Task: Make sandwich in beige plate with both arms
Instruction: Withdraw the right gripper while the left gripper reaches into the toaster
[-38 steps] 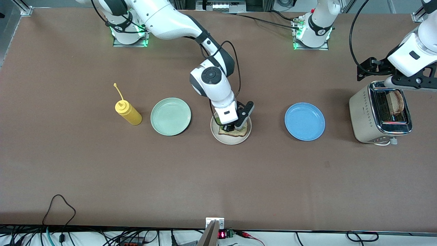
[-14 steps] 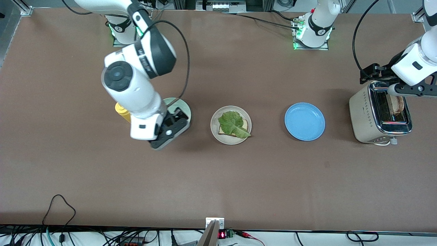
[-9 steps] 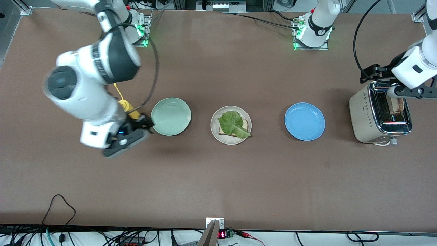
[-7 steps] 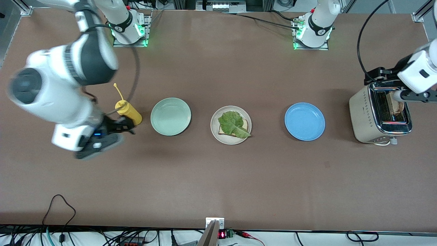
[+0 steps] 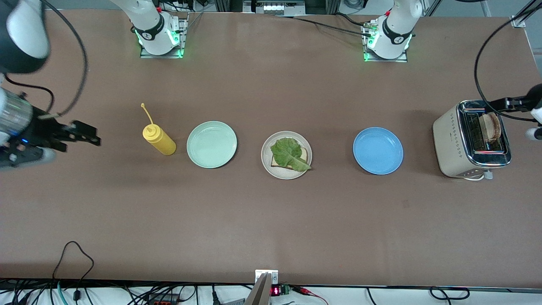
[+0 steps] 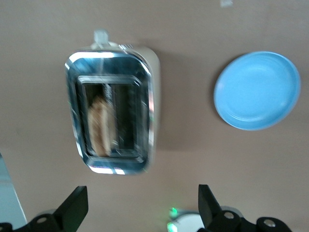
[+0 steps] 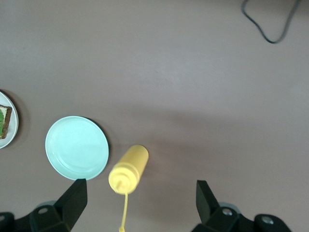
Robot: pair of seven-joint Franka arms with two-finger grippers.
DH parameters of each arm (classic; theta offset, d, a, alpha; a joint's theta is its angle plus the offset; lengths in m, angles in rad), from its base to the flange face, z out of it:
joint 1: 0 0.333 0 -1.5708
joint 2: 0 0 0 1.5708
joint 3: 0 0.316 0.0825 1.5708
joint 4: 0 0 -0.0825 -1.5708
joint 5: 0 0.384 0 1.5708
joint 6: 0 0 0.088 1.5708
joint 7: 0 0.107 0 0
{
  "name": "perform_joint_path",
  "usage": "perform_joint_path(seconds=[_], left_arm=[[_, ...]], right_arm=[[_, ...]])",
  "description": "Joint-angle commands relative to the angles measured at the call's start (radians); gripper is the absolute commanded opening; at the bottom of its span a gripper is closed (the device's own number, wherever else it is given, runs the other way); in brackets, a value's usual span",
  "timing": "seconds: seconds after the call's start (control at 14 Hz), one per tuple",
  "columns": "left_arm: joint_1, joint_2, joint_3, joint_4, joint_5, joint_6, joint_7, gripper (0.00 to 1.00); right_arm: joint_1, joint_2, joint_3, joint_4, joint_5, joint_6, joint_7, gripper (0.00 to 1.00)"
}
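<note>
The beige plate (image 5: 284, 174) sits mid-table with one bread slice (image 5: 275, 162) on it and a crinkly green lettuce leaf (image 5: 289, 154) laid on top. A second bread slice (image 5: 491, 126) (image 6: 99, 128) stands in a slot of the toaster (image 5: 455, 140) (image 6: 150, 82). My left gripper (image 5: 517, 111) (image 6: 141, 209) hangs open and empty over the toaster's end of the table. At the right arm's end my right gripper (image 5: 67, 136) (image 7: 140, 205) is open and empty in the air, above the table beside the yellow squeeze bottle (image 5: 159, 140) (image 7: 128, 168).
A mint-green plate (image 5: 211, 144) (image 7: 77, 147) lies between the bottle and the beige plate. A blue plate (image 5: 378, 151) (image 6: 257, 90) lies between the beige plate and the toaster. Cables run along the table edge nearest the front camera.
The right arm has swung away from over the beige plate, past the bottle, to its end of the table. The left gripper has drawn back from over the toaster toward the table's end.
</note>
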Motion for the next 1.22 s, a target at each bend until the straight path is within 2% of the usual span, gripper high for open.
perform_joint_path(seconds=[0.0,0.14,0.36,0.5,0.72,0.86,0.93,1.14], left_arm=[[0.072,-0.003,-0.006,-0.100,0.023,0.169,0.163,1.00],[0.121,-0.003,-0.008,-0.169,0.023,0.252,0.209,1.00],[0.159,-0.003,-0.008,-0.272,0.024,0.391,0.244,1.00],[0.184,-0.003,-0.008,-0.335,0.024,0.456,0.246,1.00],[0.204,-0.003,-0.008,-0.390,0.023,0.487,0.246,1.00],[0.218,-0.003,-0.008,-0.416,0.023,0.490,0.244,0.95],[0.218,-0.003,-0.008,-0.422,0.023,0.499,0.244,0.84],[0.216,-0.005,-0.017,-0.416,0.023,0.490,0.244,0.38]], right_arm=[[-0.066,-0.172,0.090,-0.175,-0.072,0.015,0.050,1.00],[-0.111,-0.255,0.139,-0.246,-0.085,0.022,0.124,1.00],[-0.114,-0.333,0.168,-0.310,-0.096,0.032,0.198,1.00],[-0.116,-0.341,0.168,-0.324,-0.095,0.052,0.199,1.00],[-0.125,-0.332,0.167,-0.312,-0.083,0.039,0.181,1.00],[-0.123,-0.332,0.165,-0.307,-0.095,0.030,0.179,1.00],[-0.125,-0.332,0.162,-0.306,-0.096,0.030,0.180,1.00],[-0.152,-0.334,0.159,-0.298,-0.096,0.029,0.163,1.00]])
